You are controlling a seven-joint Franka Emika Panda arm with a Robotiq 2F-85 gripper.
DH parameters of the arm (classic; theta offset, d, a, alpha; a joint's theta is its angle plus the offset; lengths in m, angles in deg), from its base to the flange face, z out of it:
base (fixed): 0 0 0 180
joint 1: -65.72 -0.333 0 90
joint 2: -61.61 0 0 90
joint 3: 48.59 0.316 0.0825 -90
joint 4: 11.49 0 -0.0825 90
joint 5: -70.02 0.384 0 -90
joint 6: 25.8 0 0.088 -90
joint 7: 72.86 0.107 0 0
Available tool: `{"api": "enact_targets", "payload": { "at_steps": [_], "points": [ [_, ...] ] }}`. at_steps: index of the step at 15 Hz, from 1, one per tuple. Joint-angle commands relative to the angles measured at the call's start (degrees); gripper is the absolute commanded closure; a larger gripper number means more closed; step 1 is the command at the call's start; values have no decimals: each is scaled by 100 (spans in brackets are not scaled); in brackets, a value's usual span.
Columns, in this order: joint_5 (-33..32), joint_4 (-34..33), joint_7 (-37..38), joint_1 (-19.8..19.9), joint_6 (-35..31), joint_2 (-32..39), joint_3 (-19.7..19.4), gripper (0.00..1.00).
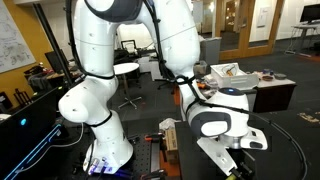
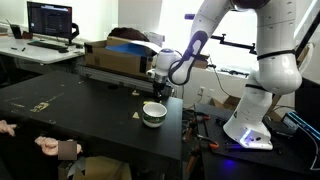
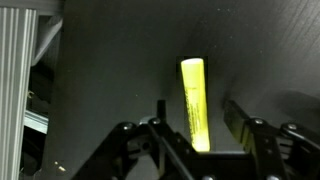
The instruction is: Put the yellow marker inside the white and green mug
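Reaching out from its base over the dark table (image 2: 80, 112), the arm bent at the elbow and pointed its gripper (image 2: 158, 92) down. The white and green mug (image 2: 153, 113) stood off to the side. The yellow marker (image 3: 193, 100) ran lengthwise between the fingers (image 3: 238, 120), with a gap on each side. They had not clamped it.

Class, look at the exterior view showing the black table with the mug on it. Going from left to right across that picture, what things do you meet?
Computer screen → tan box → white and green mug → robot's white base.
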Motion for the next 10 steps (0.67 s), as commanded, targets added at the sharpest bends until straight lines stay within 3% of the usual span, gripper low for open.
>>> {"api": "enact_targets", "payload": {
  "at_steps": [1,5,10],
  "points": [
    [93,-105,-150,114,132,51,74,69],
    [101,-177,-150,153,143,112,80,98],
    [45,-135,-53,64,127,26,-5,95]
  ]
}}
